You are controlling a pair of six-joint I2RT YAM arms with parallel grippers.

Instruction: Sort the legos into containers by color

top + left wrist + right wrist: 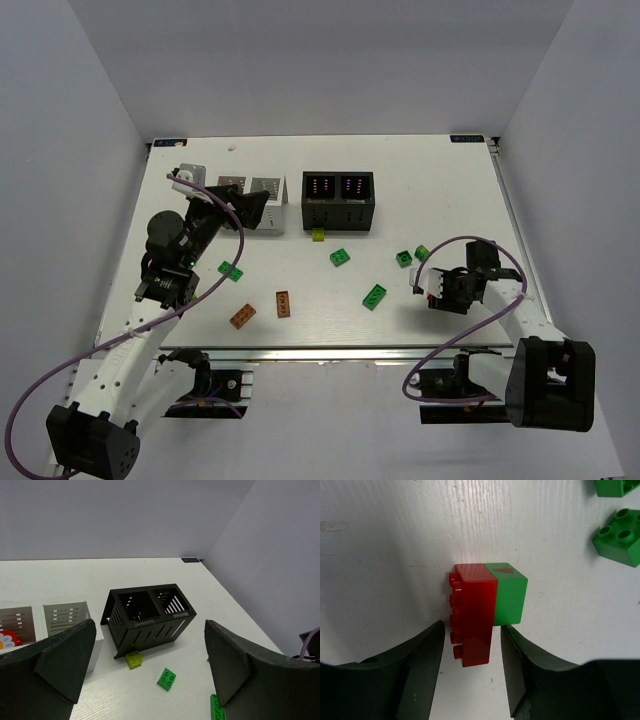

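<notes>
A white table (400,180) with a faint wood grain is seen, enclosed by plain grey walls: back wall (320,60), left wall (60,150), right wall (580,120). A small dark tag (466,139) is fixed at the far right table corner, another tag (168,143) at the far left corner. A tiny white scrap (232,147) is noted near the far edge. A metal rail (320,352) runs along the near edge. A red-and-white item (6,639) is cut off at the left edge of the left wrist view; kind cannot be told.
</notes>
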